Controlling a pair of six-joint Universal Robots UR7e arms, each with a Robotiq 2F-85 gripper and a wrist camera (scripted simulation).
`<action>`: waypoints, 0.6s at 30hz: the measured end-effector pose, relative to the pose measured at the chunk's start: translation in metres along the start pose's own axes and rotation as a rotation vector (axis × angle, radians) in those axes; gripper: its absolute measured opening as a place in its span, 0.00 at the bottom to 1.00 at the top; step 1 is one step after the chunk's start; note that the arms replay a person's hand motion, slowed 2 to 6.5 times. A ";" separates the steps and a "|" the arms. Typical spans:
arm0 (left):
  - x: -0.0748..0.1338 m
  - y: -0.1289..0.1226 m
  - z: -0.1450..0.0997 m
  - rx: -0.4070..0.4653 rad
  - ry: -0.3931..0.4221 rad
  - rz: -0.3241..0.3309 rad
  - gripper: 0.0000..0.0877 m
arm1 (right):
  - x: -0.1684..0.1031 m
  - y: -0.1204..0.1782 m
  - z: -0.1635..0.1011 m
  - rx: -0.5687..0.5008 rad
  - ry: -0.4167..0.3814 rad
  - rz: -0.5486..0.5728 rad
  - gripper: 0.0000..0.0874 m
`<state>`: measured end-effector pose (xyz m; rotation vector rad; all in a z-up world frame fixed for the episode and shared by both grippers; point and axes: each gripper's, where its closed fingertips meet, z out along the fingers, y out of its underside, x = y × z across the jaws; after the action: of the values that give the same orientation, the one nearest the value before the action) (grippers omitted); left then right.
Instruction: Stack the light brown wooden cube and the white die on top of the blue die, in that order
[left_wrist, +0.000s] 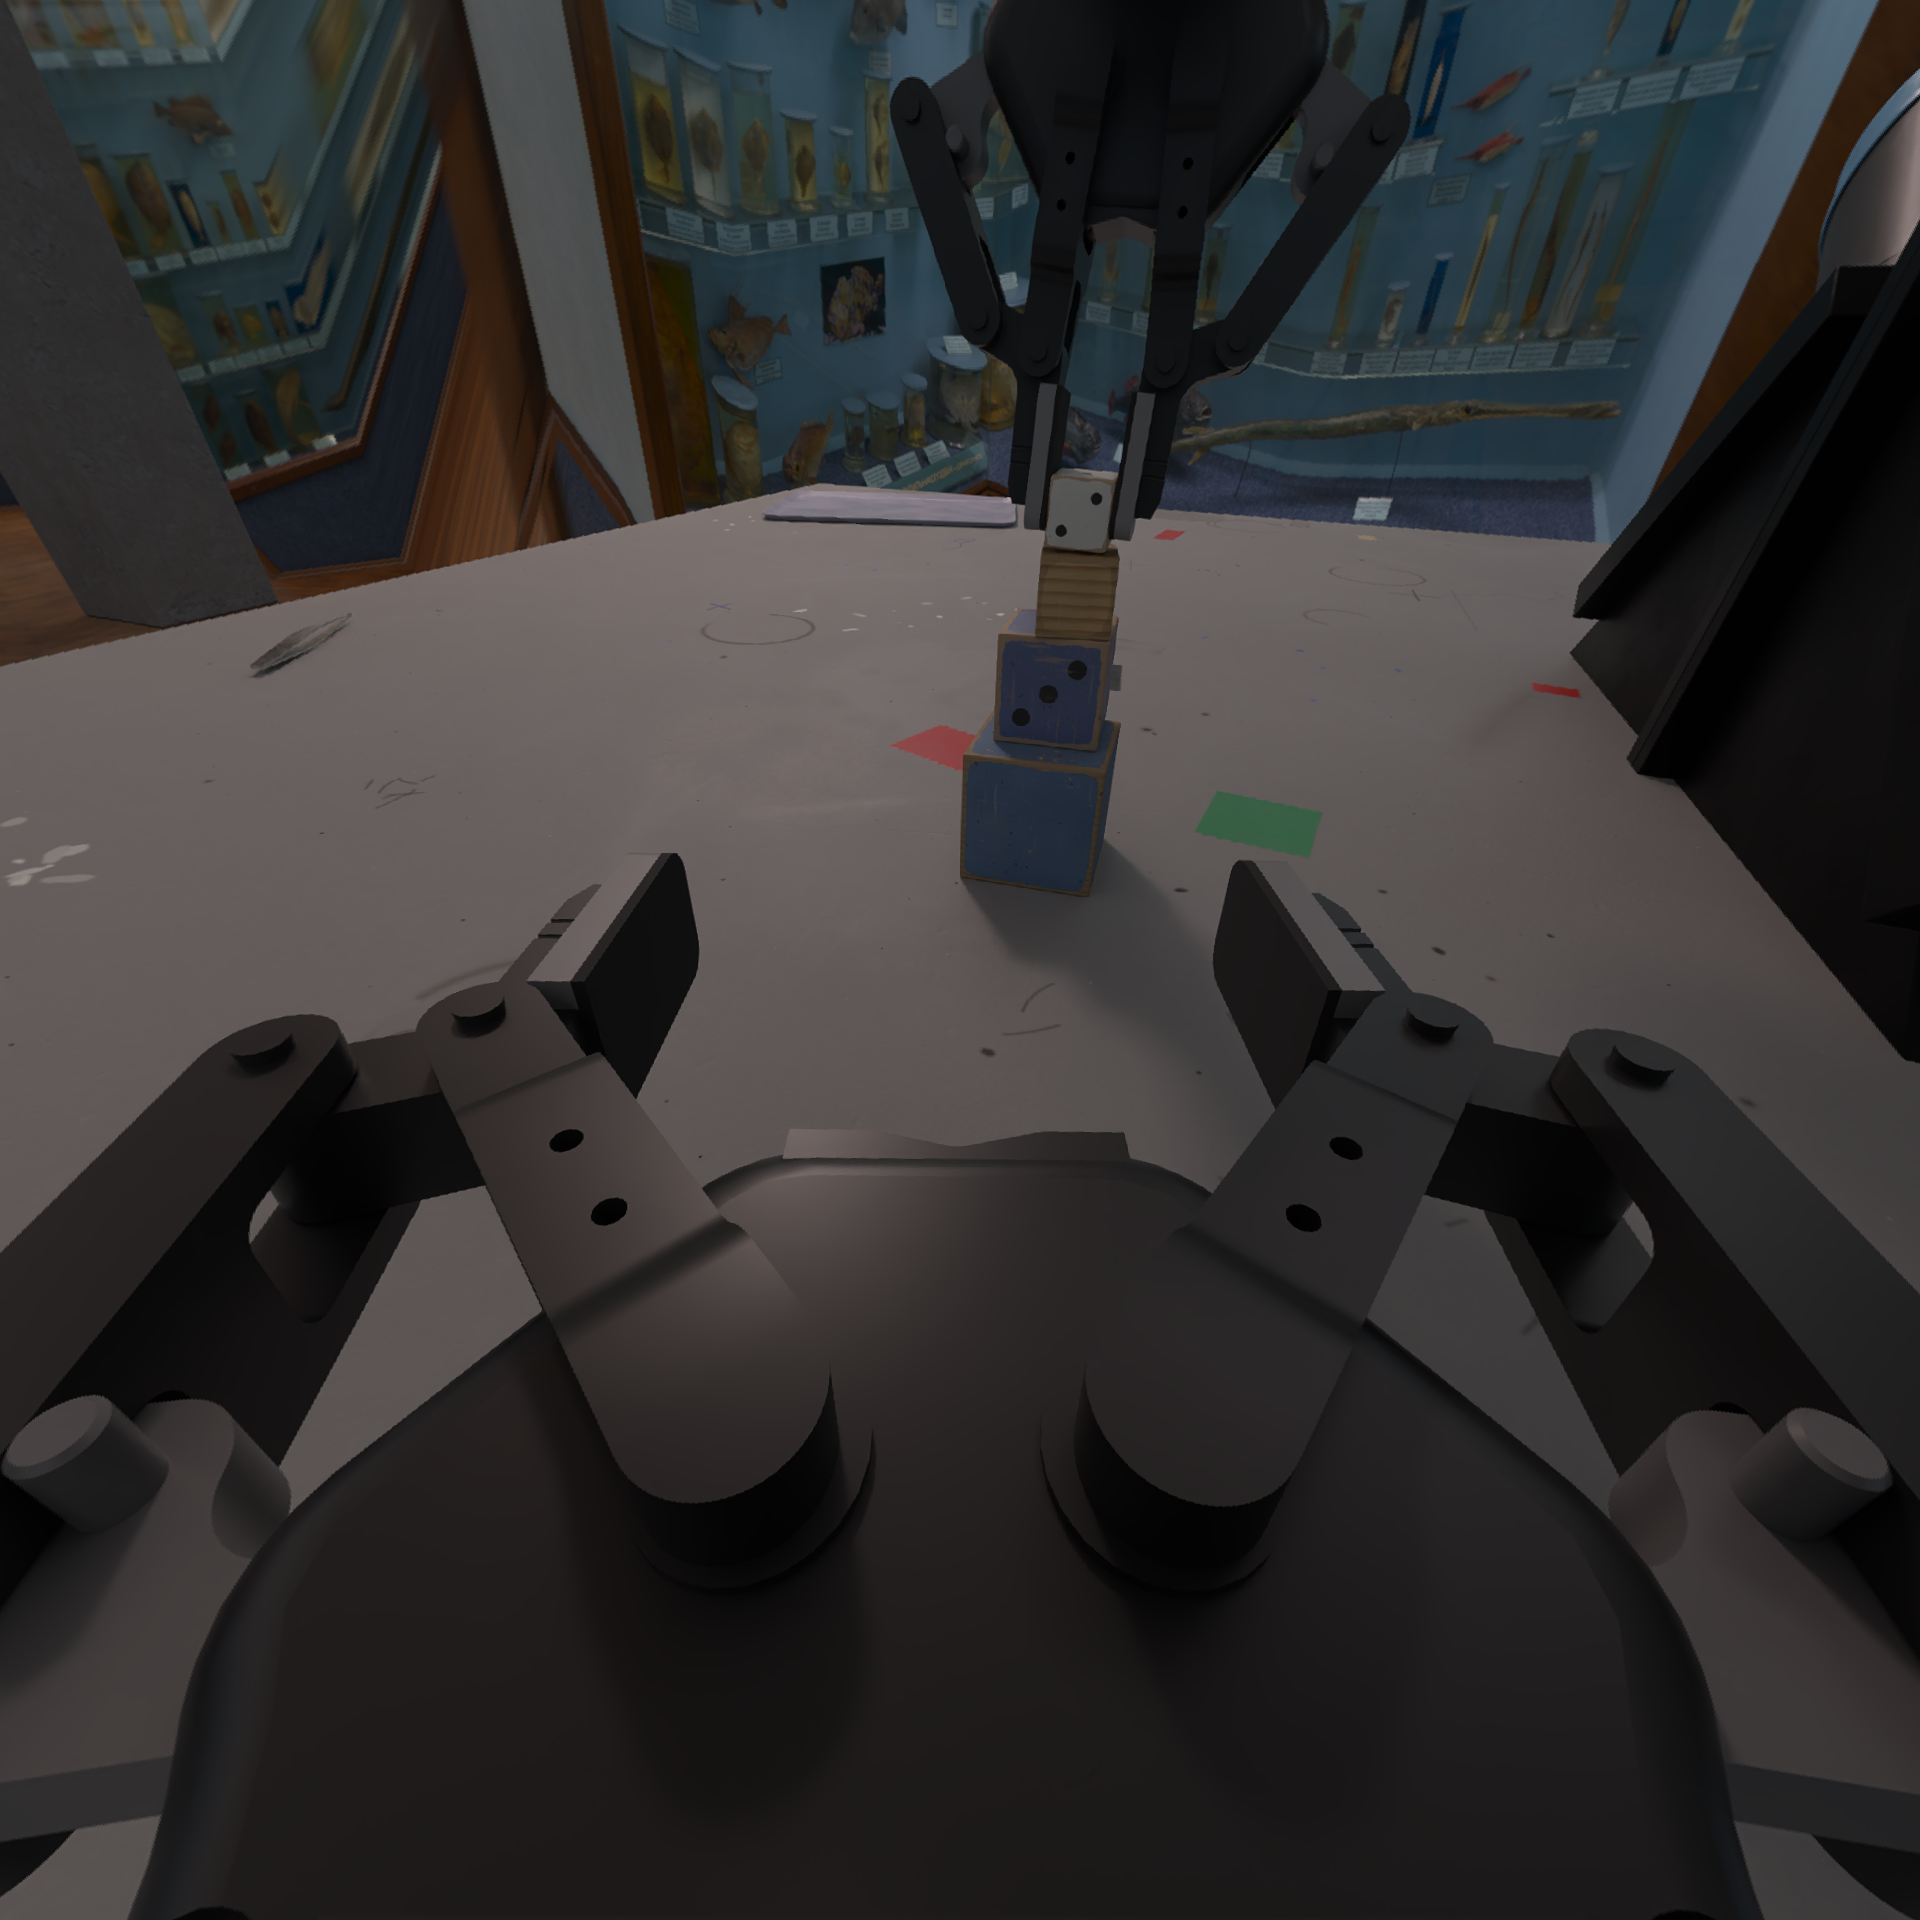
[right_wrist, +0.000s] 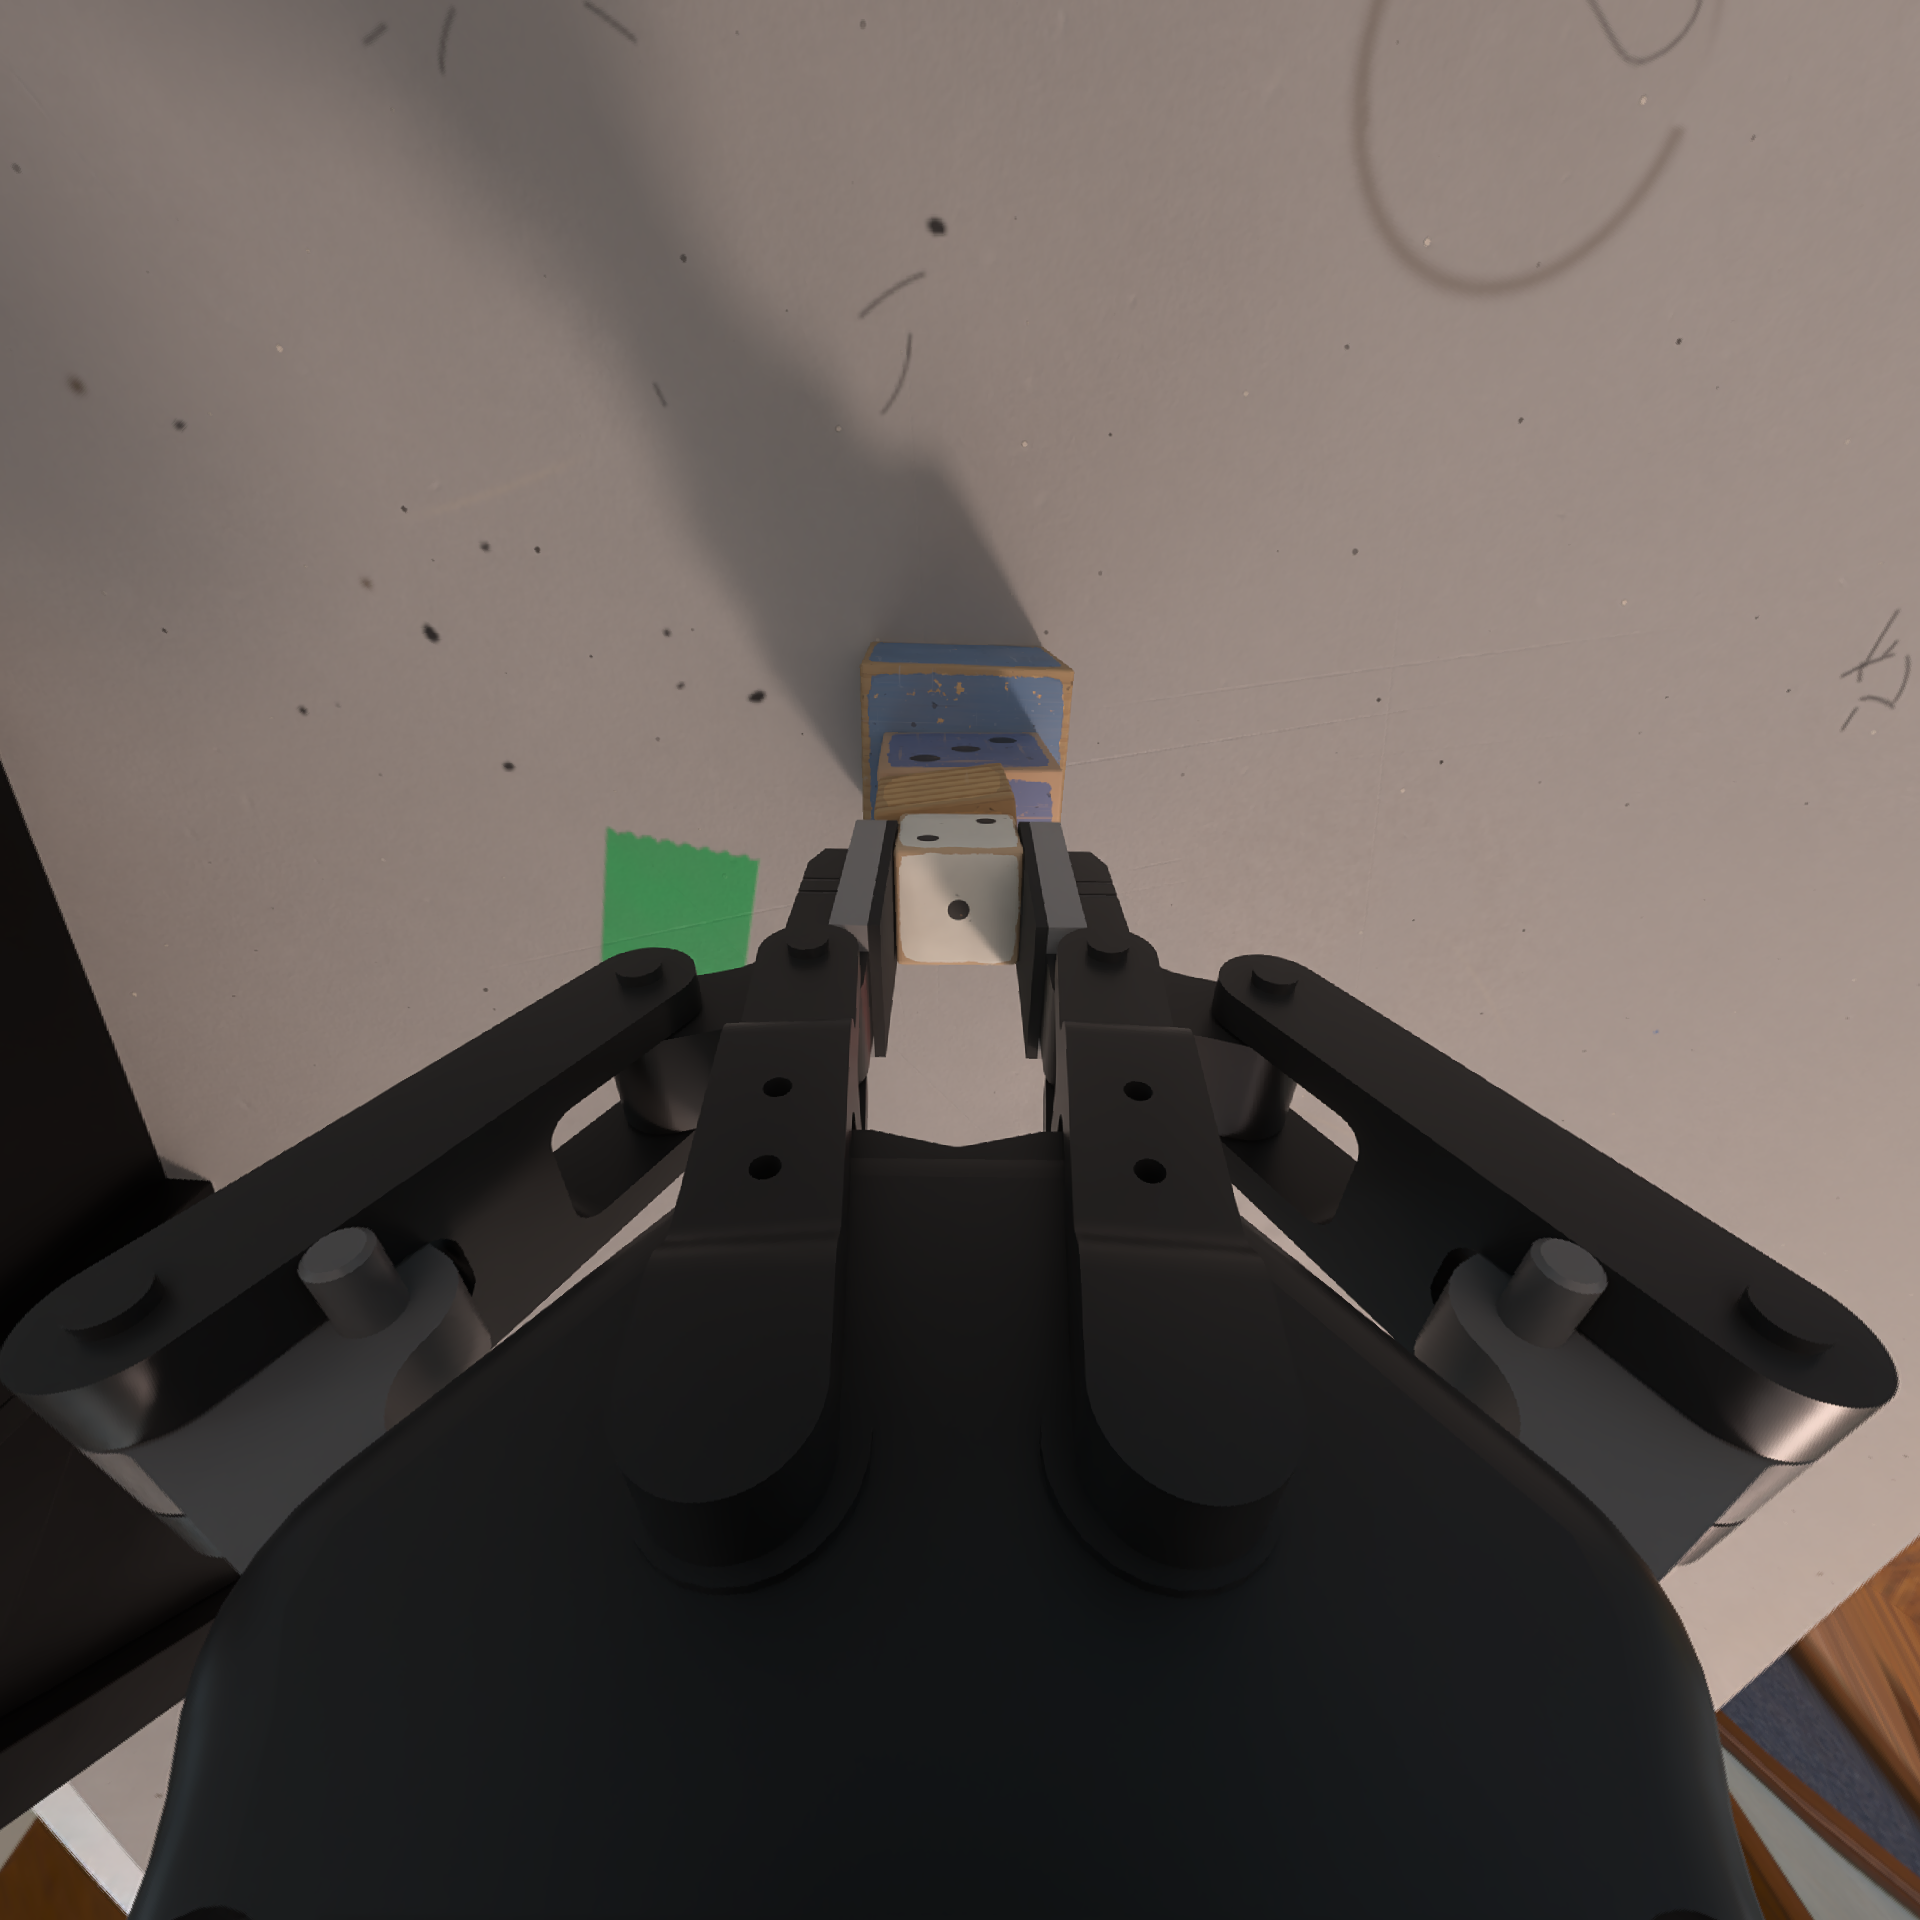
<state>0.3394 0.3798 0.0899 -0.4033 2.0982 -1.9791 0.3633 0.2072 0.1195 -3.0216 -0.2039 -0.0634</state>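
Right wrist view: we see the right gripper (right_wrist: 958, 894) pinching the white die (right_wrist: 956, 904), with the wooden cube (right_wrist: 940, 795) at 12 o'clock. Our left gripper (left_wrist: 956, 951) is wide.

two dice (left_wrist: 1047, 693), two cubes (left_wrist: 1078, 593)

Both grippers are matte black and dark grey. The left gripper (left_wrist: 956, 935) has a rounded, domed palm housing, from which flat linkage bars run to 10 and 2 o'clock, each inner bar pierced by two small holes. Round pivot pins cap the joints. The right gripper (right_wrist: 958, 894) matches, with lighter grey pads (right_wrist: 864, 883) on slim fingers.
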 end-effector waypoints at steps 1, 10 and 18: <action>0.000 0.000 0.000 0.000 0.000 0.000 0.97 | 0.000 0.000 0.000 -0.001 0.001 0.001 0.23; 0.000 0.000 0.000 -0.001 0.000 0.001 0.97 | 0.001 -0.001 0.001 0.000 -0.001 -0.001 0.23; 0.000 0.000 0.000 -0.003 0.002 0.001 0.97 | 0.001 0.000 0.001 -0.010 -0.004 -0.003 0.23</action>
<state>0.3392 0.3795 0.0896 -0.4009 2.1020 -1.9768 0.3643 0.2079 0.1185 -3.0311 -0.2093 -0.0592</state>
